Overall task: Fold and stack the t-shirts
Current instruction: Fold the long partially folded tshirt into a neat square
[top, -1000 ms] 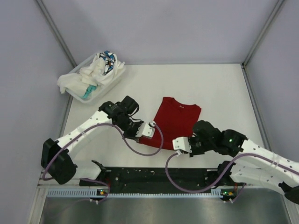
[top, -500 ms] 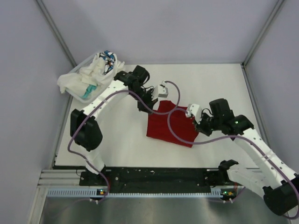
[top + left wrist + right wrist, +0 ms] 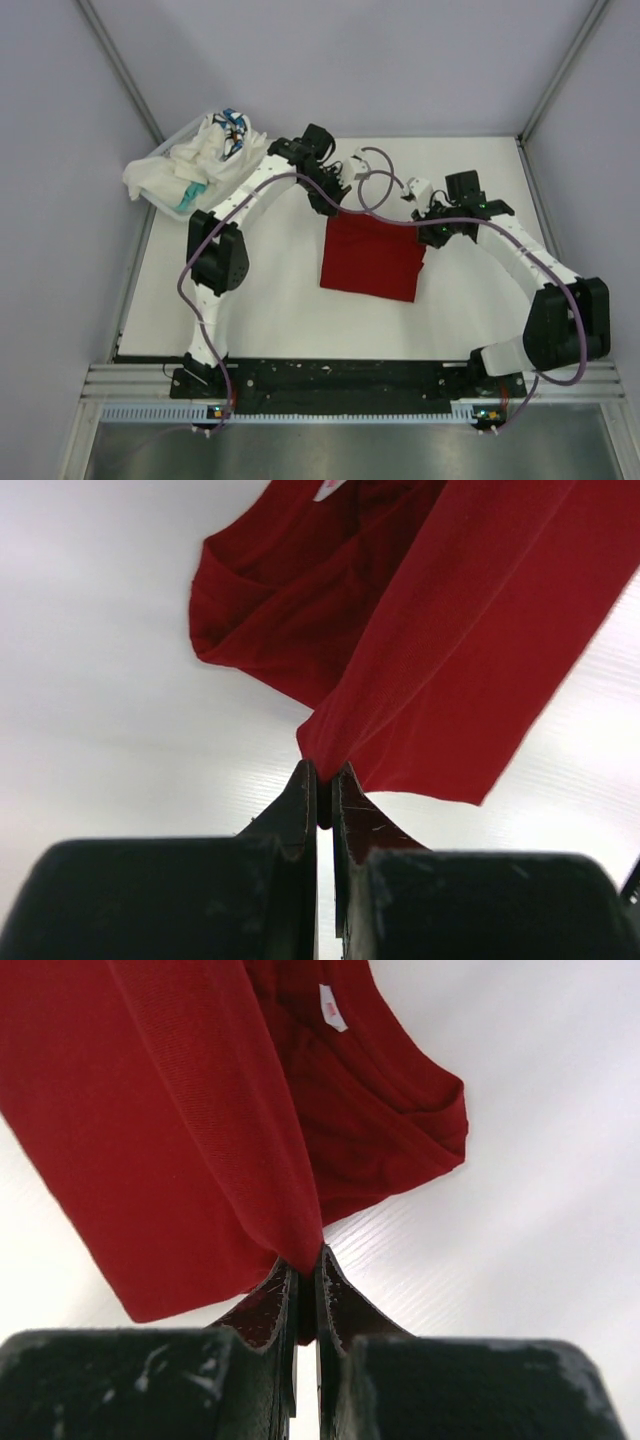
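my left end effector: closed, its jaws pinched tight on the far left corner of the red t-shirt; in my left wrist view the cloth runs straight down into the pinch.
my right end effector: closed too, gripping the far right corner of the same shirt; the right wrist view shows the red edge caught between the jaws.
red t-shirt, place: in the middle of the desk, between my two end effectors, doubled over into a rough rectangle with its near edge lying flat.
red t-shirt, upper layer: the part i hold stretches away from my jaws, taut and smooth, above the layer that lies on the desk.
red t-shirt, lower layer: a sleeve and the neck opening show beneath the held layer, with a small white neck label inside.
white t-shirts: heaped at the far left corner of the desk, well apart from the red one, with a teal part and a blue-patterned part showing.
tray: white plastic, under that heap; cloth spills over its left side.
my arms: both reach to the far side of the red shirt.
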Controlling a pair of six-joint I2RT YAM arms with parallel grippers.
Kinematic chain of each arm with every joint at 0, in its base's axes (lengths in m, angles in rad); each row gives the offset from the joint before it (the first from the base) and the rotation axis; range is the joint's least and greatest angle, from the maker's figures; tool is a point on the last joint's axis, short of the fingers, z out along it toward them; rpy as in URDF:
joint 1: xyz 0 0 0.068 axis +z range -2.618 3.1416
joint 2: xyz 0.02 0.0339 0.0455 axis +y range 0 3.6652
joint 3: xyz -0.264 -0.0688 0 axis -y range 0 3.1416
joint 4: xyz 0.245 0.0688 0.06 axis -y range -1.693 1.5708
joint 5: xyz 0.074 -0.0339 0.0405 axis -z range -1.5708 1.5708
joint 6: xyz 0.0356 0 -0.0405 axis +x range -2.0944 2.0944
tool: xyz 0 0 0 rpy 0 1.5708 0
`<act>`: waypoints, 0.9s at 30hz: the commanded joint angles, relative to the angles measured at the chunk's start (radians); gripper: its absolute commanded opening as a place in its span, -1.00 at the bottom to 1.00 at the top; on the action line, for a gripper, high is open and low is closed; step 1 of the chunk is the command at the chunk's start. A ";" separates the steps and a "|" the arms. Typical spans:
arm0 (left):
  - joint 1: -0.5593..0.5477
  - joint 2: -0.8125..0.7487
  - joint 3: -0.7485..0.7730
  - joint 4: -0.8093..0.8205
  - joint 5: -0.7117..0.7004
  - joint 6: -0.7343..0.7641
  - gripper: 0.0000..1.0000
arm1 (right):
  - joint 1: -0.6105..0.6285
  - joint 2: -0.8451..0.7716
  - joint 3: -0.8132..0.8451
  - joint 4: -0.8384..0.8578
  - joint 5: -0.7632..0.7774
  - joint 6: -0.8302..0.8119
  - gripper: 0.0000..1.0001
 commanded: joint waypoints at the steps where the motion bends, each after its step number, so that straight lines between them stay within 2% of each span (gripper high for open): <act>1: 0.020 0.054 0.026 0.123 -0.095 -0.058 -1.00 | -0.024 0.089 0.102 0.067 0.031 0.021 -1.00; 6: 0.027 0.114 0.022 0.198 -0.128 -0.090 -0.77 | -0.026 0.230 0.179 0.116 0.014 0.078 -0.98; 8: 0.026 0.128 0.013 0.235 -0.141 -0.097 -0.59 | -0.024 0.288 0.207 0.134 0.043 0.101 -0.83; 11: 0.030 0.155 -0.004 0.314 -0.245 -0.132 -0.59 | -0.024 0.368 0.233 0.240 0.071 0.155 -0.64; 12: 0.038 0.168 -0.001 0.344 -0.279 -0.149 -0.58 | -0.025 0.392 0.244 0.287 0.101 0.181 -0.63; 14: 0.056 0.201 0.031 0.384 -0.337 -0.195 -0.39 | -0.024 0.457 0.302 0.352 0.205 0.265 -0.47; 16: 0.073 0.241 0.102 0.385 -0.385 -0.239 -0.27 | -0.026 0.538 0.386 0.343 0.318 0.343 -0.46; 18: 0.095 0.272 0.179 0.349 -0.382 -0.273 -0.23 | -0.026 0.567 0.461 0.312 0.376 0.406 -0.39; 20: 0.119 0.271 0.216 0.324 -0.349 -0.299 -0.18 | -0.024 0.560 0.517 0.279 0.375 0.455 -0.27; 22: 0.129 0.223 0.172 0.327 -0.313 -0.307 -0.17 | -0.025 0.526 0.552 0.236 0.324 0.498 -0.20; 25: 0.124 0.092 0.023 0.365 -0.254 -0.294 -0.23 | -0.024 0.437 0.508 0.188 0.222 0.618 -0.21; 27: 0.119 0.007 -0.097 0.411 -0.162 -0.285 -0.31 | -0.024 0.387 0.422 0.191 0.084 0.656 -0.34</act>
